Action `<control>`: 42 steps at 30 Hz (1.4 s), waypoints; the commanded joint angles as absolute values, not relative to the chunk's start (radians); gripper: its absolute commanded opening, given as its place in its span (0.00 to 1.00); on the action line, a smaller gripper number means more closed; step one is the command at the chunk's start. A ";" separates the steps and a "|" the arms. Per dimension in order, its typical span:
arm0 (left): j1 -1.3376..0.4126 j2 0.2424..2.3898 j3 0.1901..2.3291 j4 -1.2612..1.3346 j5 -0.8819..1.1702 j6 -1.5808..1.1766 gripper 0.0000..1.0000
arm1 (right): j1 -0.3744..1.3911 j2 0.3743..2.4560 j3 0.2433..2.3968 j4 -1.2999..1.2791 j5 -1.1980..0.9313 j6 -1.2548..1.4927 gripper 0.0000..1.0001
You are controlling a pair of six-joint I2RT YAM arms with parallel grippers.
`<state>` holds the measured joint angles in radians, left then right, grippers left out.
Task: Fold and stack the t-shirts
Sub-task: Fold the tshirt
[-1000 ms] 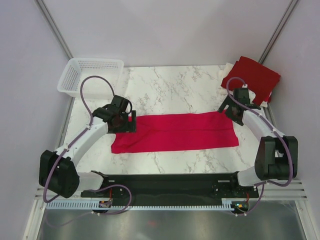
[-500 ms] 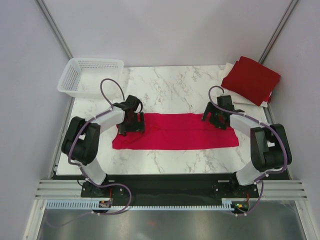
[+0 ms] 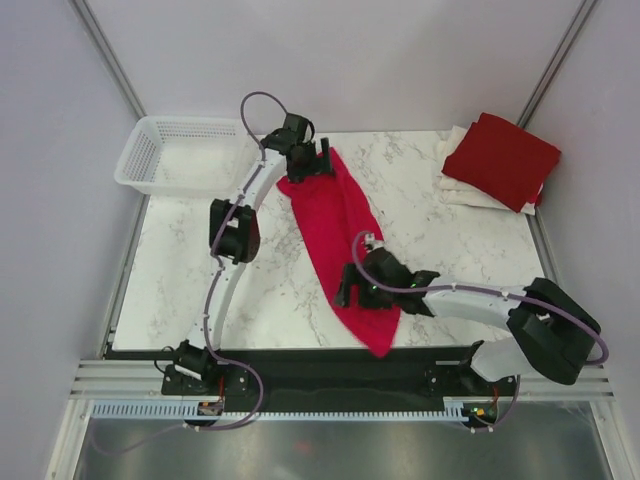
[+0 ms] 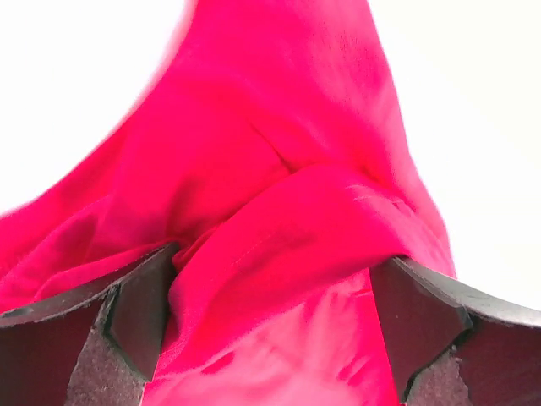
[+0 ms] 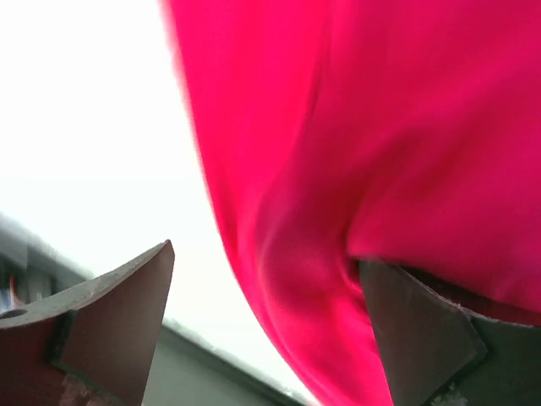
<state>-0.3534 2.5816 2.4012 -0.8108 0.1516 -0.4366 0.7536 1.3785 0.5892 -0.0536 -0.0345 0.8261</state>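
Note:
The bright crimson t-shirt (image 3: 340,230) is stretched as a long narrow band from the table's back middle to its front edge. My left gripper (image 3: 308,165) is open at its far end; in the left wrist view (image 4: 270,296) bunched crimson cloth (image 4: 279,169) fills the space between the fingers. My right gripper (image 3: 358,287) is open near the front end, and a short tail hangs past it over the black base rail. In the right wrist view (image 5: 266,279) the cloth (image 5: 380,127) lies against the right finger. A folded darker red t-shirt (image 3: 503,160) lies on white folded shirts (image 3: 465,192) at the back right.
A white mesh basket (image 3: 180,150) stands at the back left corner. The marble table (image 3: 200,270) ends at grey side walls. The left arm reaches far across to the back.
The crimson shirt lay flat, left to right, across the table. Now it runs back to front: the left gripper swung its end to the back, the right gripper brought its end to the front centre.

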 commanded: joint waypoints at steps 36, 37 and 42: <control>-0.488 1.723 1.901 -0.868 0.080 -0.092 1.00 | 0.275 2.147 1.940 -0.448 -0.032 0.500 0.75; -0.501 1.688 1.800 -0.862 0.059 -0.080 1.00 | 0.267 2.181 1.972 -0.440 -0.063 0.512 0.74; -0.502 1.409 1.521 -0.824 0.032 -0.126 1.00 | 0.242 2.428 2.199 -0.420 -0.135 0.535 0.69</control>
